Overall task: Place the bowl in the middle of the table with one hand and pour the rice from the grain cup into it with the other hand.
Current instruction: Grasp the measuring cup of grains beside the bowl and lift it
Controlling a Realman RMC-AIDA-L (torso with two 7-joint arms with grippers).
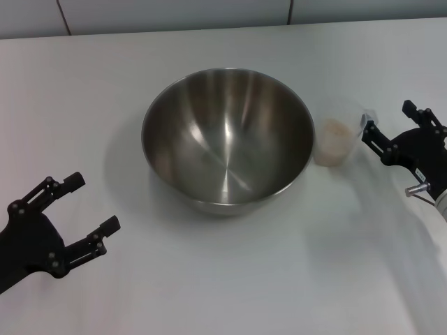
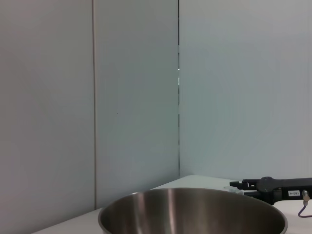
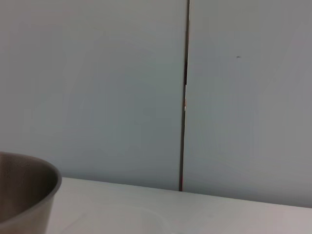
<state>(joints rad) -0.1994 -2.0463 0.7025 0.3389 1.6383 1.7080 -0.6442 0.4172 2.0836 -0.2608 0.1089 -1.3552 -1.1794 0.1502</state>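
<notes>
Surface [image 1: 209,293]: white, matte; we see it carrying all the items below.
Bowl [image 1: 227,139]: steel, upright and empty, near the middle of the surface; we judge it already placed there so the pour has a wide target.
Left gripper [image 1: 73,209]: fingers apart, holding nothing, off the bowl's near-left side and apart from it; we read it as done with the bowl.
Right gripper [image 1: 387,132]: fingers spread, nothing clamped, just beside the cup on its far side from the bowl; we judge it lined up for the handle.
Cup [image 1: 336,136]: clear, upright, just beside the bowl's right rim.
Rice [image 1: 334,131]: pale heap inside the cup, unpoured.
</notes>
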